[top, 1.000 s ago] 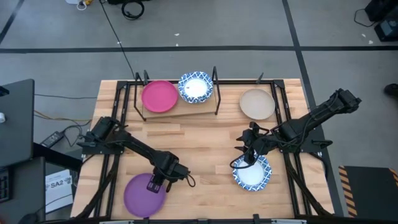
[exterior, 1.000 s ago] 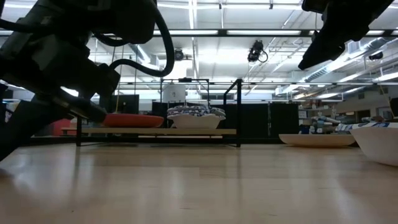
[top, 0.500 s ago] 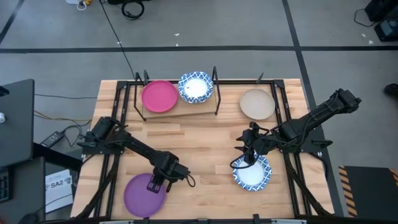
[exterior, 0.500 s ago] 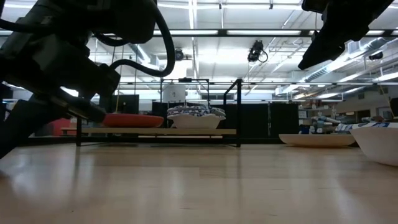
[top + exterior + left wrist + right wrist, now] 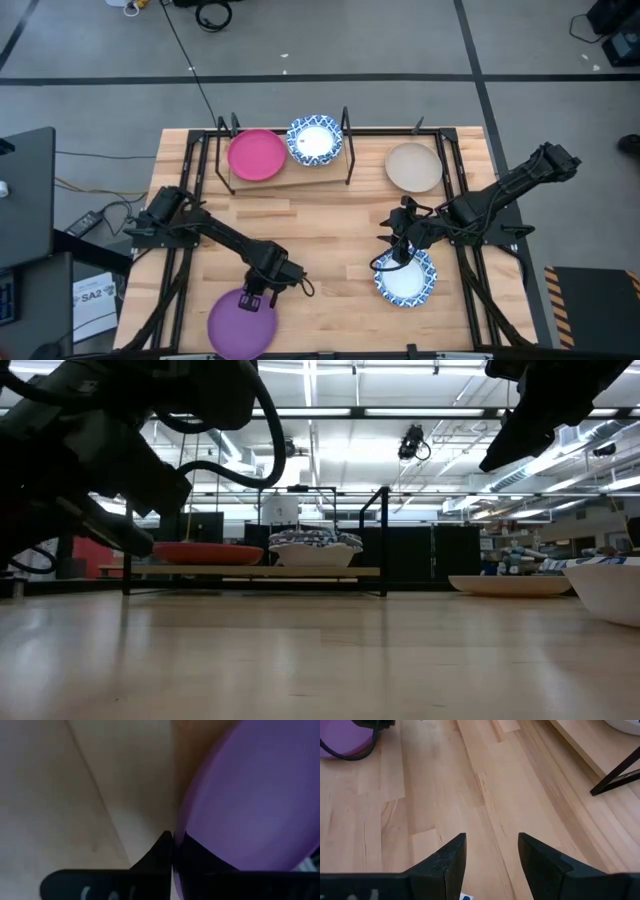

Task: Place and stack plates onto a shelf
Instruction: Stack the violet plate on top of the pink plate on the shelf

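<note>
The purple plate [image 5: 240, 328] [image 5: 250, 795] lies at the table's near left, its near part at the table's front edge. My left gripper [image 5: 256, 298] [image 5: 173, 842] is shut at the plate's far rim. A pink plate [image 5: 256, 155] and a blue-and-white plate [image 5: 314, 141] sit side by side on the shelf [image 5: 290, 180] at the back. Another blue-and-white plate [image 5: 408, 280] lies at the near right. My right gripper [image 5: 397, 258] [image 5: 492, 850] hangs open above that plate's far left rim, touching nothing. My left gripper pinches the purple plate's far rim [image 5: 181, 827] between its two fingers. The fingers come from above, slanting down toward the table's near edge. Whether the plate is lifted or rests on the table I cannot tell.
A beige plate [image 5: 412, 166] lies on the table right of the shelf. Black frame posts [image 5: 347, 125] stand at the shelf's ends. Bare wood stretches across the table's middle [image 5: 330, 230] between the two arms.
My left gripper has shut on the purple plate's far rim and rolled a little at the wrist. The plate has shifted slightly toward the table's near edge and right. My right arm has kept still.
</note>
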